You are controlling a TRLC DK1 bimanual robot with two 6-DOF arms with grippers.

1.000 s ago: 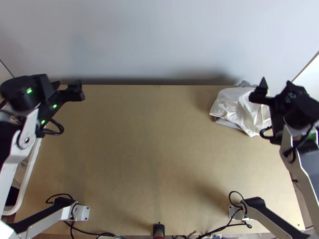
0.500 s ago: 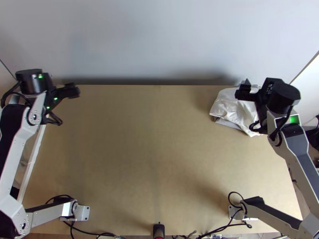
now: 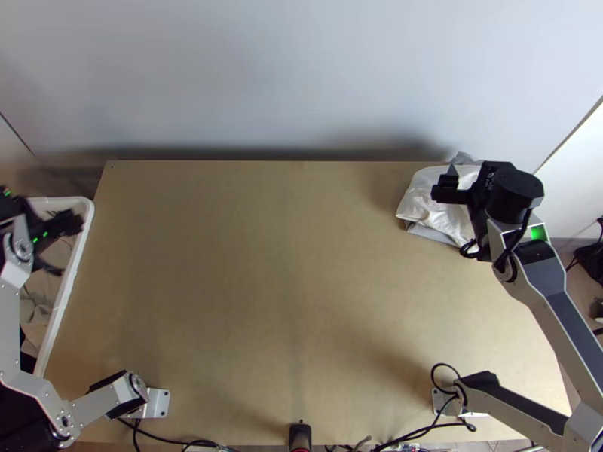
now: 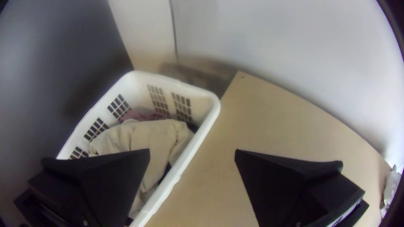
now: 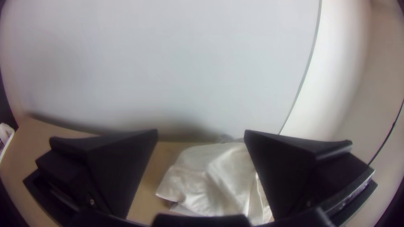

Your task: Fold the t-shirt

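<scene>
T-shirt — unclear which; white basket (image 4: 179, 166) holds bunched beige cloth (image 4: 155, 136).

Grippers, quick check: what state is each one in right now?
Left gripper: open, holding nothing, at the white basket.
Right gripper: open, holding nothing, above the bunched white cloth.

Over the tabletop (image 3: 294, 301), the right arm (image 3: 556, 313) is showing silver-grey links, dark inlaid strips and black joints; a green light (image 3: 537, 232) is glowing behind its round black housing (image 3: 516, 190). Along the tabletop's left side, the left arm (image 3: 29, 384) is showing pale, screw-dotted links and small green lights. Black cables (image 3: 445, 364) are looping near the tabletop's near edge. The left hand (image 3: 76, 220) and right hand (image 3: 443, 185) are displaying broad, wedge-shaped black fingers (image 5: 126, 164).
</scene>
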